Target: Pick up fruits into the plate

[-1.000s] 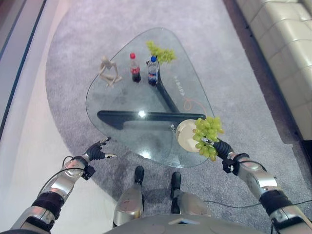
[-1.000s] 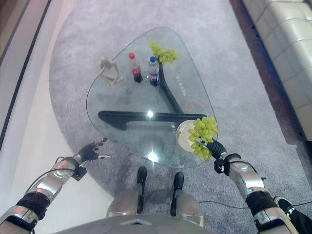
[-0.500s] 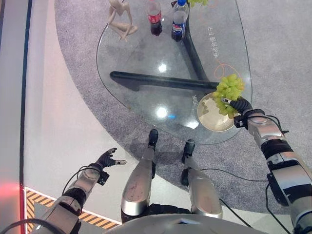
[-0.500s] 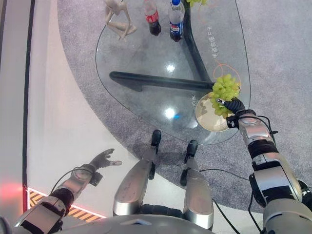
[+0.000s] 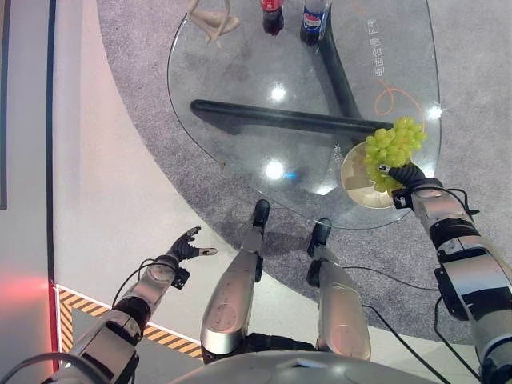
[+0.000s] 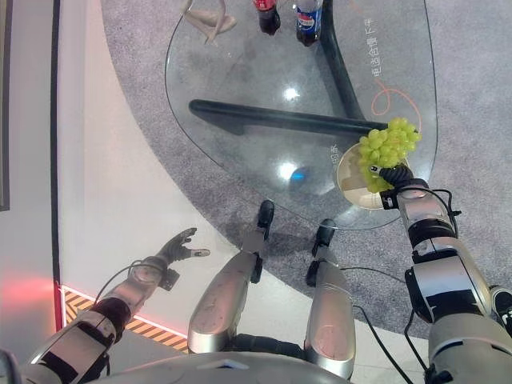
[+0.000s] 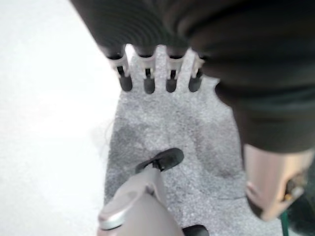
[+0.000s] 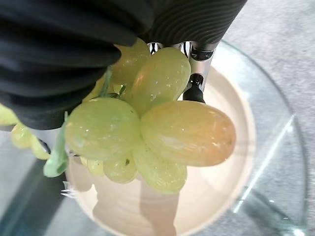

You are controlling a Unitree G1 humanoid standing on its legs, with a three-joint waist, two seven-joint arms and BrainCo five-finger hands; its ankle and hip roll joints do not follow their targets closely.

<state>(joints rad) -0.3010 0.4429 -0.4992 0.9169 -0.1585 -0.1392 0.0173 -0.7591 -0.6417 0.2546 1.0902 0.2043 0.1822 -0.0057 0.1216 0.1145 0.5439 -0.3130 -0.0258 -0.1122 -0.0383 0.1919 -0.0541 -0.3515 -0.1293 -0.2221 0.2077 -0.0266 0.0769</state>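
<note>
A bunch of green grapes [image 5: 394,149] hangs over a cream plate [image 5: 352,186] at the glass table's near right edge. My right hand [image 5: 404,174] is shut on the bunch, and its wrist view has the grapes [image 8: 147,128] close up above the plate [image 8: 231,167]. My left hand [image 5: 186,245] is held low over the floor at the lower left, away from the table, fingers [image 7: 147,83] straight and holding nothing.
The glass table [image 5: 240,136] has a dark frame beneath. At its far edge stand two bottles [image 5: 314,18] and a pale figurine [image 5: 212,18]. Grey carpet surrounds the table. A pale floor strip with a striped marking [image 5: 80,308] lies at the left.
The camera has shifted, so the table sits higher in view. My right hand still holds the grapes over the plate. The left hand stays low and open.
</note>
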